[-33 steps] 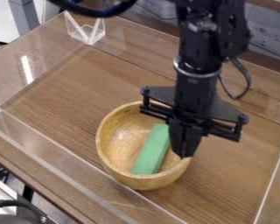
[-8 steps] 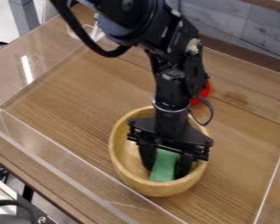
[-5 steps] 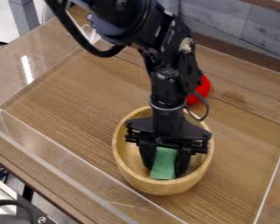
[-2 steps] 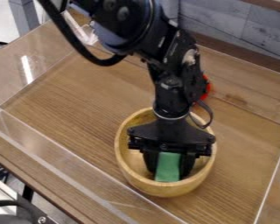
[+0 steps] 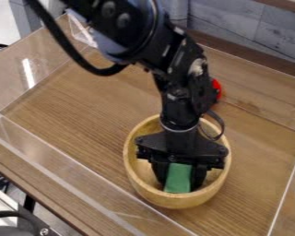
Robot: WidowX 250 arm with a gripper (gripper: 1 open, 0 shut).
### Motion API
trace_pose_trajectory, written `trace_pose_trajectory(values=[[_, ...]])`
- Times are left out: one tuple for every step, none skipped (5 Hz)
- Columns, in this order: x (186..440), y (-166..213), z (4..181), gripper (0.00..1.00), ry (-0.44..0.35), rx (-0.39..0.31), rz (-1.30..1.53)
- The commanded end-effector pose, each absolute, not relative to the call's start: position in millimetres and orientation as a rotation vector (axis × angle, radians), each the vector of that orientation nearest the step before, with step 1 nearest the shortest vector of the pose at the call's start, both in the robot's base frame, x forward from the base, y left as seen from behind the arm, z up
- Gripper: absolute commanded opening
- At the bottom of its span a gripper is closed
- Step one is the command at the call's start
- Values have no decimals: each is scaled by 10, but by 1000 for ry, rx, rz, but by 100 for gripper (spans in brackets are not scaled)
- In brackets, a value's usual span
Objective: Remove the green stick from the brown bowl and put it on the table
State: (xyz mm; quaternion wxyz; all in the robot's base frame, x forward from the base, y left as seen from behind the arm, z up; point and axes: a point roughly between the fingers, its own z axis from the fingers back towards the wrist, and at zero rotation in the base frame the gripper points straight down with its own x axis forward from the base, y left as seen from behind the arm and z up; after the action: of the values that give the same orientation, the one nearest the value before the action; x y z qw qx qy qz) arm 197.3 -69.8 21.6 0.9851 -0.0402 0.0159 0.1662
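The brown bowl (image 5: 137,173) sits on the table (image 5: 76,101) near the front, right of centre. My gripper (image 5: 179,170) points straight down into it. Its black cross-bar hangs just above the rim, and both fingers reach down inside. The green stick (image 5: 180,177) stands between the fingers and fills the gap, so the gripper is shut on it. The stick's lower end rests low in the bowl, and its upper part is hidden behind the gripper body.
A red strawberry-like toy (image 5: 213,89) lies on the table just behind the arm. Low clear acrylic walls (image 5: 40,147) ring the tabletop, and the front wall runs close to the bowl. Bare wood stretches to the left and back.
Since the earliest frame the gripper has sunk into the bowl and closed around the stick. Over the last second the bowl and gripper crept slightly to the right.
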Motion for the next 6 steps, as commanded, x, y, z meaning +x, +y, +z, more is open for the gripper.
trace_pose_trajectory(values=[[1906, -650, 266, 0, 40, -84, 335], [1901, -609, 245, 0, 39, -82, 352], [1895, -577, 207, 0, 39, -80, 367], [1896, -553, 225, 0, 40, -77, 379], [1898, -528, 245, 0, 40, -73, 389], [1899, -469, 307, 0, 43, -69, 348]])
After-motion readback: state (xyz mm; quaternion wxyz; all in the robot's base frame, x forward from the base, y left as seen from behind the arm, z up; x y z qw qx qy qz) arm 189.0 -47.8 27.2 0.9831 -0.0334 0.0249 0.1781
